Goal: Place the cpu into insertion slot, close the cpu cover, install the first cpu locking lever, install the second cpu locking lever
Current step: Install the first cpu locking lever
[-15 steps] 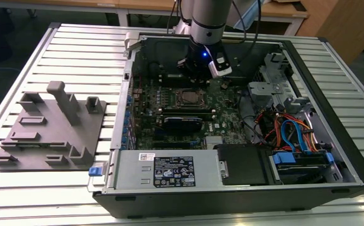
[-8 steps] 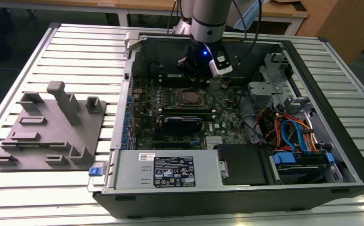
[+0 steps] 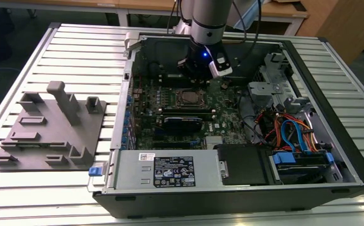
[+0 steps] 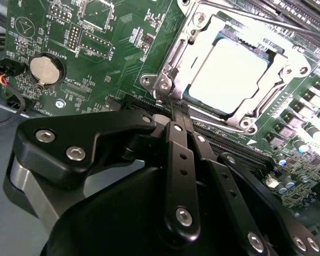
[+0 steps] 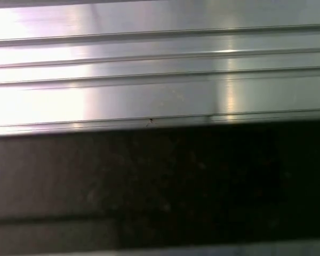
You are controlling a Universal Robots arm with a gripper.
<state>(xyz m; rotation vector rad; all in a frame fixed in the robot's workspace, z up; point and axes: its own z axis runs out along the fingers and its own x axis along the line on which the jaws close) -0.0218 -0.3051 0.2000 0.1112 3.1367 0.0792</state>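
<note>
The cpu lies flat in the insertion slot, its metal top glaring bright in the second wrist view. The cpu cover, a thin silver frame, lies down around it with the chip showing through the cut-out. My gripper is shut, its black fingers pressed together with nothing visible between them. The tips sit right at one corner of the socket frame. In the exterior view my gripper hangs inside the open computer case, just behind the socket. A thin metal lever rod runs along the socket's far side.
A round coin battery sits on the green board beside the socket. Memory slots, a power-supply box and cabled drive bays fill the case. A grey fixture plate lies at the exterior view's left on the slatted aluminium table.
</note>
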